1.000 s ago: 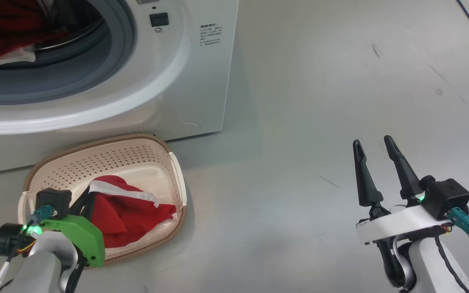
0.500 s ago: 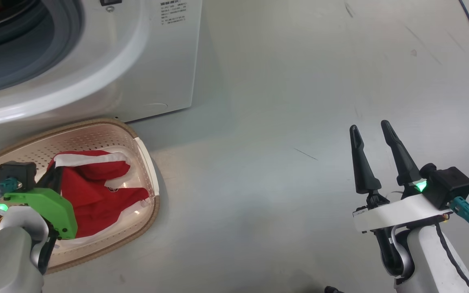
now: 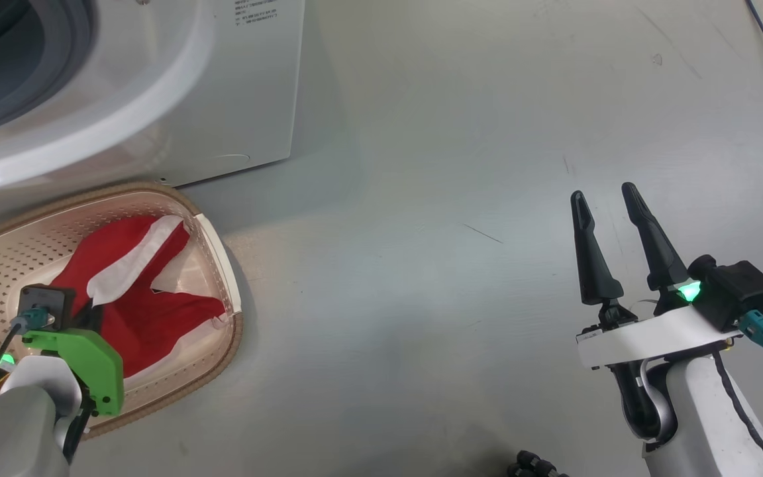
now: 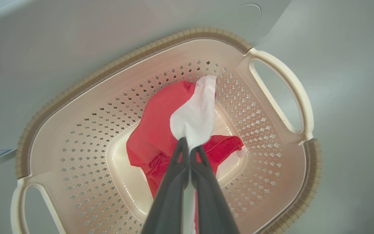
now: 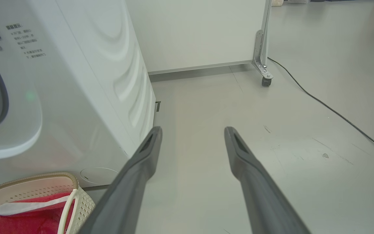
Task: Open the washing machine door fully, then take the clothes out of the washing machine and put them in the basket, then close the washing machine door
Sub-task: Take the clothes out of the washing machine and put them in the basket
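The cream basket with a brown rim stands on the floor right in front of the white washing machine. Red clothes with white trim lie in it. In the left wrist view my left gripper is shut on the white trim of the clothes, above the middle of the basket. My right gripper stands open over bare floor far to the right, with nothing between its fingers. The grey porthole rim shows at the top left. The washing machine door is out of view.
A black cable runs across the floor at the right. A white panel on a caster stands behind the machine's side. Some small dark thing lies at the bottom edge of the head view.
The head view has swung, so the machine and basket sit further left and up. The red garment has changed shape in the basket, its white trim now running upward. Both grippers' states are unchanged.
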You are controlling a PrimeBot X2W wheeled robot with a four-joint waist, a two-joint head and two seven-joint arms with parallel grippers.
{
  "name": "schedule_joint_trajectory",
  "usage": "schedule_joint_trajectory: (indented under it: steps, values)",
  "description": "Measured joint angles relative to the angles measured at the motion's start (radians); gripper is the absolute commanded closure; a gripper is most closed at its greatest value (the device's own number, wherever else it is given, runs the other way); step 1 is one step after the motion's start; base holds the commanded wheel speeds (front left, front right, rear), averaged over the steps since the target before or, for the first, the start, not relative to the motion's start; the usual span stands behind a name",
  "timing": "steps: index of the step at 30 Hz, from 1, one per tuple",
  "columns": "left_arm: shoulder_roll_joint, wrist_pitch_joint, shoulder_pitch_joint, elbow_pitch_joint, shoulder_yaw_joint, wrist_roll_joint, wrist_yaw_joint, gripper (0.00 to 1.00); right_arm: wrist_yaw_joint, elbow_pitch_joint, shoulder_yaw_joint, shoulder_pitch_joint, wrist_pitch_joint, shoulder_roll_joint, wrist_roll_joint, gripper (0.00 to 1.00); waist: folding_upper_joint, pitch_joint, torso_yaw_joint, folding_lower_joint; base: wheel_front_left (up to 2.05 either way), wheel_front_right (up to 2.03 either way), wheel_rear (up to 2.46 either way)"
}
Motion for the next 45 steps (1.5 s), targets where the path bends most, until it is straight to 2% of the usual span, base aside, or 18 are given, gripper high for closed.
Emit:
schedule_joint_trajectory:
  steps: [2,3,4,5,17,28,37,45]
  values:
    - [-0.001,0.000,-0.006,0.012,0.000,0.000,0.000,1.00,0.000,0.001,0.000,-0.006,0.000,0.000,0.000,0.00,0.0000,0.000,0.001,0.0000,0.00,0.00,0.00]
    - [-0.001,0.000,-0.011,0.017,0.000,0.000,0.000,0.94,0.000,0.001,0.000,-0.009,0.000,0.000,0.000,0.00,0.0000,0.000,0.002,0.0000,0.00,0.00,0.00]
    - [-0.002,-0.001,-0.018,0.024,0.001,0.000,0.001,0.21,0.000,0.001,0.000,-0.010,0.000,0.000,0.000,0.00,0.0000,0.000,0.003,0.0000,0.00,0.00,0.00]
    - [-0.003,-0.001,-0.025,0.035,0.005,0.000,0.005,0.00,0.000,0.002,0.000,-0.010,0.000,0.000,0.000,0.00,0.0000,-0.001,0.004,0.0000,0.00,0.00,0.00]
    - [-0.045,-0.075,-0.044,0.090,0.033,-0.023,0.017,0.00,0.000,0.024,-0.019,-0.011,0.000,0.002,-0.002,0.00,0.0000,-0.044,0.023,0.0000,0.00,0.00,0.00]
    - [-0.108,-0.171,-0.049,0.093,0.032,-0.036,0.011,0.00,0.000,0.040,-0.049,-0.010,0.000,-0.001,-0.005,0.00,0.0000,-0.132,0.076,0.0000,0.00,0.00,0.00]
    - [-0.142,-0.195,-0.052,0.030,0.048,-0.072,0.007,0.00,0.000,0.046,-0.068,0.003,0.000,-0.022,-0.011,0.00,0.0000,-0.214,0.153,0.0000,0.00,0.00,0.00]
    - [-0.168,-0.198,-0.022,-0.107,0.070,-0.072,0.000,0.00,0.000,0.053,-0.071,0.059,0.000,-0.033,-0.011,0.00,0.0000,-0.301,0.241,0.0000,0.00,0.00,0.00]
